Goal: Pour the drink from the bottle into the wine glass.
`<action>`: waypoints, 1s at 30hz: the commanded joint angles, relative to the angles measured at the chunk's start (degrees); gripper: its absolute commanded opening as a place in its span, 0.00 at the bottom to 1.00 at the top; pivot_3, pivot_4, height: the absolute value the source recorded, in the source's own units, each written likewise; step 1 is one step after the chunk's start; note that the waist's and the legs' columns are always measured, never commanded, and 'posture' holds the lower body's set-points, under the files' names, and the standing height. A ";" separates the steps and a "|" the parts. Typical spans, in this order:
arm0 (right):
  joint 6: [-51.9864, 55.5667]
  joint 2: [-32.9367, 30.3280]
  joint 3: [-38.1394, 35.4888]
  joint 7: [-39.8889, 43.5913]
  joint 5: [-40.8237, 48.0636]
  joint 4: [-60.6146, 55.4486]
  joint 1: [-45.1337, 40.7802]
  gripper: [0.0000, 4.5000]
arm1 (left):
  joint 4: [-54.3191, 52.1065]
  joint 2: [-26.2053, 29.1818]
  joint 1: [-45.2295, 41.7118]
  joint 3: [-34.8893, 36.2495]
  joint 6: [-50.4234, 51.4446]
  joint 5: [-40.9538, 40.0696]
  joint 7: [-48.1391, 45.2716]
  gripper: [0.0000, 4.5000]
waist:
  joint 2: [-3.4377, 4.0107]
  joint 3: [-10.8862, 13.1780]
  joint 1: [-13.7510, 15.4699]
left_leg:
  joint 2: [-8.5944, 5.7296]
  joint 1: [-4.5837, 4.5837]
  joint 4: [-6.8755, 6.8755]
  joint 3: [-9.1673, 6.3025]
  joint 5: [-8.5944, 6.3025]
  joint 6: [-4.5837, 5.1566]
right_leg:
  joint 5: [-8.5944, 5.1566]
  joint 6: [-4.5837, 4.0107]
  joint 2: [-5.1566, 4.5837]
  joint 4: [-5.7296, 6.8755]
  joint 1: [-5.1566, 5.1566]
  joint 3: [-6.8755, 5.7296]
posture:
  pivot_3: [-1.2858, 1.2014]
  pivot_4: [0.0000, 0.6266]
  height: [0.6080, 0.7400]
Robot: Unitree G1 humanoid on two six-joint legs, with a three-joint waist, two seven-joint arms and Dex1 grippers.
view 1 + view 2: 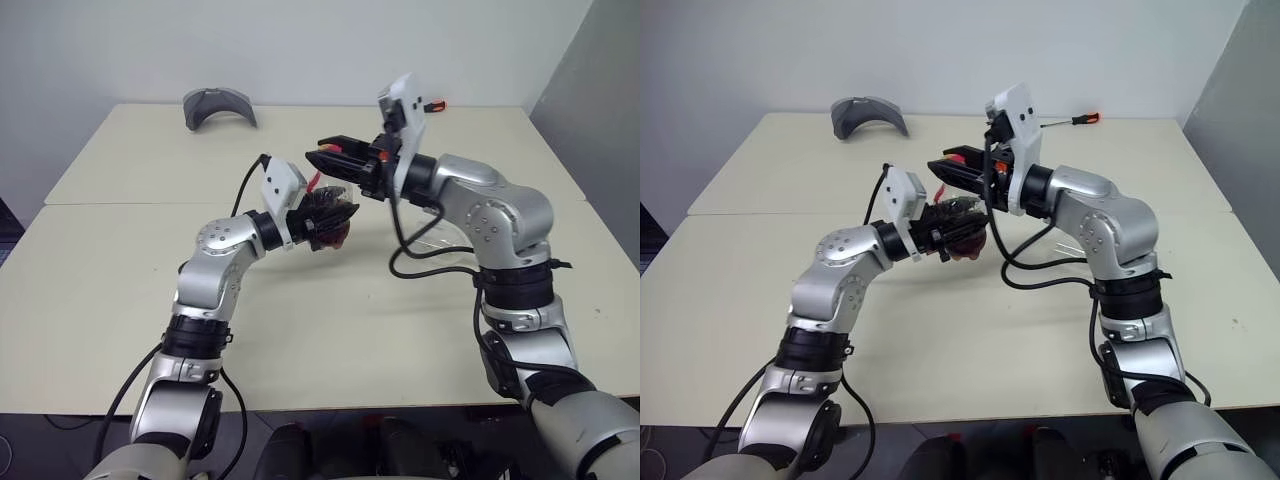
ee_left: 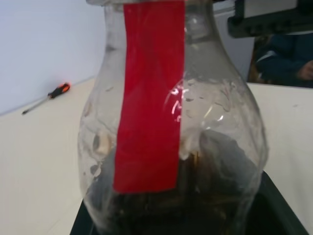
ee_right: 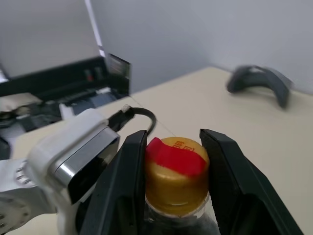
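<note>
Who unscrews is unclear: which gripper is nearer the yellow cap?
Right. The right gripper pinches the yellow cap; the left gripper holds the bottle lower down.

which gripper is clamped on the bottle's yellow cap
The right gripper: its two black fingers press either side of the yellow cap. The left gripper holds the bottle lower, around its rounded body.

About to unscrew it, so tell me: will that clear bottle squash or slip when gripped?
The bottle looks like thin plastic, so it may dent. It seems under half full, probably light. Its rounded, smooth body could slip in the left pincer.
</note>
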 commanded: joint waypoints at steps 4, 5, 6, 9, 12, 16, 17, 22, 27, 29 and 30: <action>3.76 -0.10 1.27 13.98 10.68 -2.23 -3.21 0.31 | -15.95 1.79 -0.03 -0.18 11.17 -9.85 0.95 0.33 | 0.06 0.05 0.08 | 0.00 0.07 0.01 -0.06 -0.05 0.10 | 0.00 0.00 0.00 0.05 0.06 -0.04 | 0.52 0.24 1.00; 4.51 -0.21 1.24 14.88 11.37 -1.95 -3.57 0.31 | -17.19 2.18 -0.20 0.25 12.64 -11.08 1.23 0.32 | 0.08 0.06 0.07 | 0.00 0.06 0.01 -0.07 -0.05 0.10 | 0.00 0.00 0.01 0.05 0.06 -0.04 | 0.52 0.24 1.00; 4.68 -0.32 1.29 15.31 11.43 -1.75 -3.75 0.31 | -17.91 2.44 -0.30 0.51 13.62 -11.88 1.49 0.31 | 0.09 0.06 0.06 | 0.00 0.06 0.00 -0.06 -0.05 0.09 | 0.00 0.00 0.01 0.02 0.06 -0.04 | 0.52 0.24 1.00; 3.99 -0.55 2.06 16.87 10.34 -0.59 -4.65 0.31 | -19.67 3.28 -0.42 1.55 16.91 -14.48 2.71 0.27 | 0.09 0.07 0.06 | 0.00 0.06 -0.01 -0.05 -0.04 0.08 | 0.00 0.00 0.01 0.00 0.06 -0.03 | 0.52 0.24 1.00; 3.48 -0.66 2.21 17.52 9.38 0.14 -4.88 0.31 | -20.15 3.70 -0.34 1.74 17.78 -15.33 3.50 0.25 | 0.09 0.07 0.06 | 0.00 0.07 0.00 -0.06 -0.04 0.08 | 0.00 0.00 0.01 0.02 0.06 -0.03 | 0.52 0.24 1.00; 2.32 -2.27 2.13 17.72 7.79 0.25 -4.41 0.31 | -19.45 3.89 -0.02 1.95 17.88 -15.35 4.54 0.23 | 0.10 0.08 0.08 | 0.00 0.06 0.00 -0.05 -0.01 0.02 | 0.00 0.00 0.00 0.00 0.06 -0.03 | 0.52 0.24 1.00; 2.11 -2.75 2.01 17.46 7.53 0.12 -4.30 0.31 | -19.07 3.99 0.11 1.95 17.64 -15.15 4.66 0.23 | 0.10 0.08 0.08 | 0.00 0.06 0.00 -0.05 -0.01 0.02 | 0.00 0.00 0.00 -0.01 0.06 -0.03 | 0.52 0.24 1.00; 0.83 -4.78 1.60 15.45 6.35 -0.54 -3.14 0.31 | -17.05 4.06 0.29 2.00 16.04 -13.70 5.12 0.23 | 0.11 0.08 0.08 | 0.00 0.06 0.00 -0.05 -0.01 0.02 | 0.00 0.00 0.00 0.00 0.06 -0.03 | 0.52 0.24 1.00; -0.41 -6.51 1.03 13.74 5.55 -0.15 -2.23 0.31 | -14.96 4.05 -0.36 1.62 14.54 -12.30 5.39 0.23 | 0.11 0.09 0.09 | 0.00 0.06 0.00 -0.05 -0.01 0.02 | 0.00 0.00 0.00 0.00 0.06 -0.03 | 0.52 0.24 1.00; -0.57 -7.19 1.04 13.85 5.71 -0.33 -1.89 0.31 | -14.63 4.27 -0.41 1.58 14.26 -12.16 5.34 0.23 | 0.11 0.09 0.09 | -0.01 0.06 0.00 -0.04 -0.01 0.02 | 0.00 0.00 0.00 -0.01 0.06 -0.03 | 0.52 0.24 1.00; -0.46 -7.60 0.86 13.81 5.94 -0.53 -1.69 0.31 | -14.42 4.51 -0.43 1.64 14.20 -12.06 5.30 0.23 | 0.11 0.09 0.09 | -0.01 0.05 0.00 -0.05 -0.01 0.02 | 0.00 0.00 0.00 -0.01 0.06 -0.02 | 0.52 0.24 1.00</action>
